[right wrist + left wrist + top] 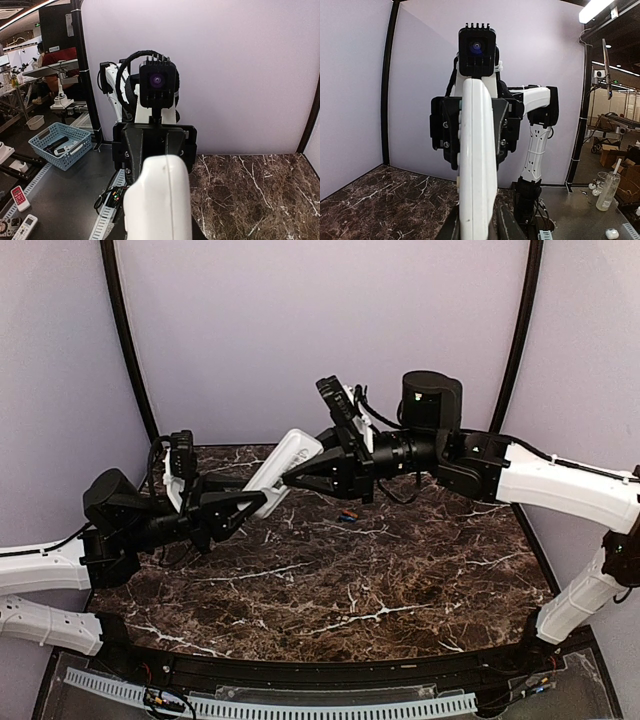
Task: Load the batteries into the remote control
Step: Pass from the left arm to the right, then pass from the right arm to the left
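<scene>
1 remote control (285, 462), white, is held off the tabletop (400, 580) btwn the 2 arms, tilted w/ its low end toward the L side and its high end toward the back. L end effector (255, 502) is clenched on the low end; in the L wrist view its 2 fingers (454, 226) flank the remote at the bottom of the frame. R end effector (295, 478) meets the remote from the other side, w/ black parts hugging both long edges, so it looks clamped on too. 2 batteries (347, 515), 1 orange-red and 1 blue, lie side by side on the dark marble-look tabletop, below the R end effector and well apart from the remote; too small to tell if they touch. Off the tabletop, the R wrist view shows 1 blue basket (60, 145) on a side bench.
</scene>
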